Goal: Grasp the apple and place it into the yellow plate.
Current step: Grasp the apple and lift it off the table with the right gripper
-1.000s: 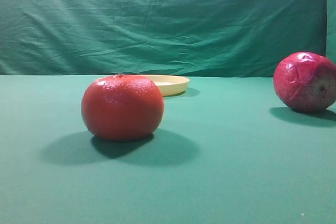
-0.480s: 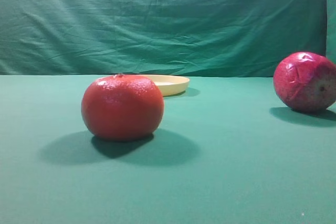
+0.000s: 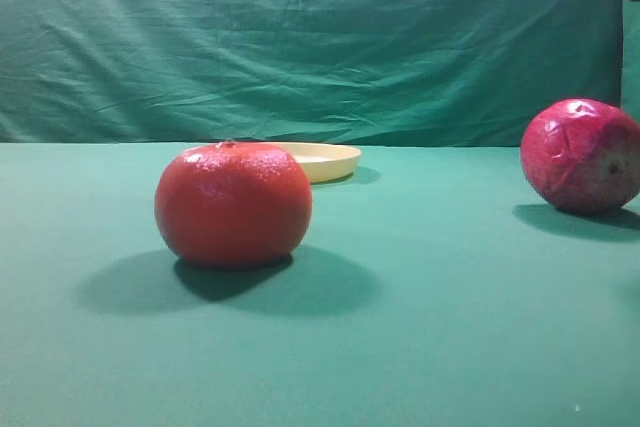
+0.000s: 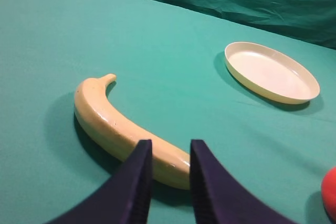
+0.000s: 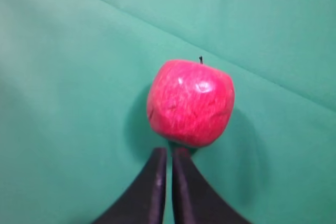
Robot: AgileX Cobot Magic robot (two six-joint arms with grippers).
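Exterior high view: the apple (image 3: pixel 583 155) sits free on the counter (image 3: pixel 430 347) at far right, well apart from the yellow plate (image 3: pixel 322 160), which lies behind the red tomato (image 3: pixel 233 204); nothing is lifted yet, so I judge the grasp still to come

Left wrist view: the left claw (image 4: pixel 167 174), fingers slightly apart and empty, hangs over a banana (image 4: pixel 113 124), idle, plate beyond

Right wrist view: the right claw (image 5: pixel 165 184) lines up just short of the apple, fingers nearly together; stem points up, fruit roundish, no clear long axis
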